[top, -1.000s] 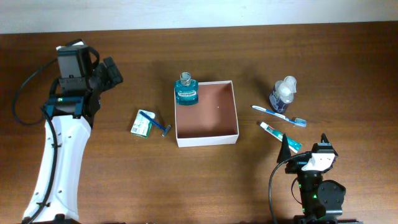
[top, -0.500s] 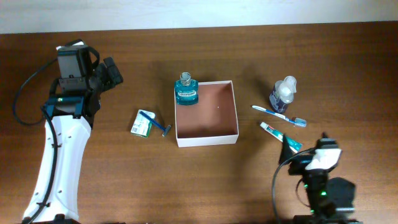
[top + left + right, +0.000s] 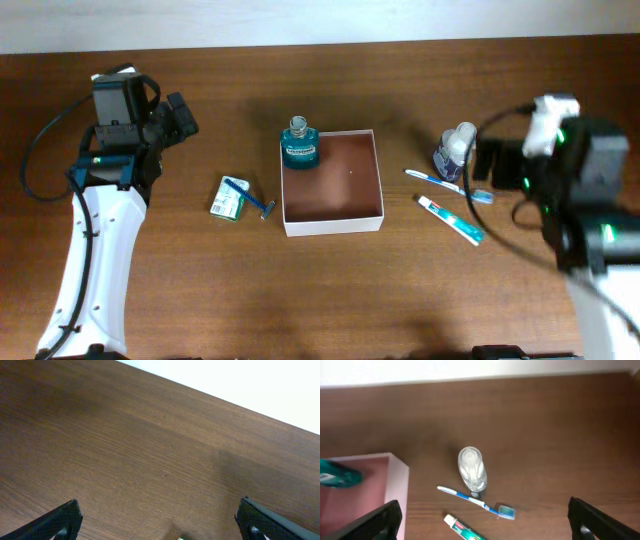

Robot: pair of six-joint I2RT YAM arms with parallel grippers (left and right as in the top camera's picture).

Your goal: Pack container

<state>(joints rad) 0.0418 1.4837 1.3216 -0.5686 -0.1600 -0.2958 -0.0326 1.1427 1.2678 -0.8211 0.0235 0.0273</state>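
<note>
Two grippers: the left gripper [image 3: 160,522] hangs at the overhead frame's upper left over bare table [image 3: 150,435], jaws spread wide. The right gripper [image 3: 485,522], at right, is equally wide and empty.
Container: the white-walled container [image 3: 340,185] sits centre frame, with a blue mouthwash bottle [image 3: 299,146] at its upper-left corner.
Waiting right: clear bottle [image 3: 471,469], toothbrush [image 3: 475,501], toothpaste tube [image 3: 465,530].
Waiting left: a razor [image 3: 255,200] lies across a green-white packet [image 3: 226,200].
Step in hand: likely the right arm picking up the clear bottle.
Doing it well: descend centred, with the fingers straddling the bottle's sides and clear of the toothbrush just beside it.
</note>
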